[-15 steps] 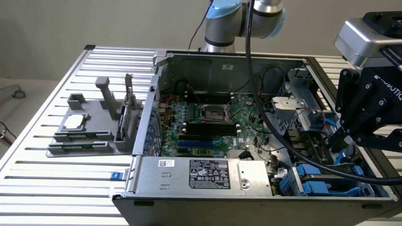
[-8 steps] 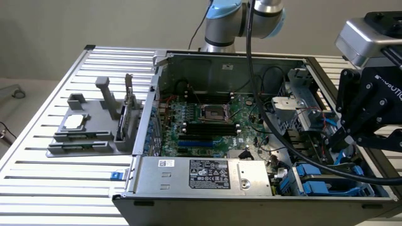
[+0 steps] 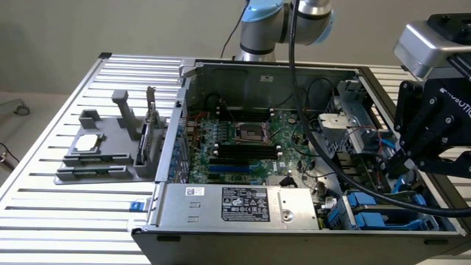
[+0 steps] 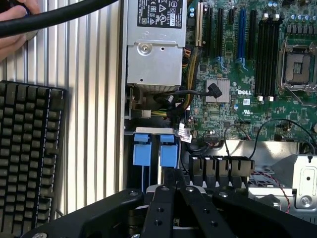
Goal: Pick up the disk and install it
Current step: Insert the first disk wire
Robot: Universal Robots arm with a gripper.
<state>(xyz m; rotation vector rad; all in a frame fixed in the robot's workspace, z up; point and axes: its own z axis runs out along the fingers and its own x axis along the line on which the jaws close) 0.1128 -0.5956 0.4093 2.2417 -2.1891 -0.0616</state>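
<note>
Blue rails: we see the disk (image 4: 142,153) sitting in a corner bay of the computer case (image 3: 294,245), beside the power supply (image 4: 153,44).
Claw: the gripper (image 4: 171,174) hangs just beside it; its fingers are shut.

Ribbed metal table (image 3: 52,221), matt black pincer (image 4: 173,174), plastic keyboard (image 4: 25,158)

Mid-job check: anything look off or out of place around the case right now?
Yes: a person's hand is at the thick black cable, over the table near the keyboard, close to the work area. Inside the case nothing looks spilled, bent or damaged.
</note>
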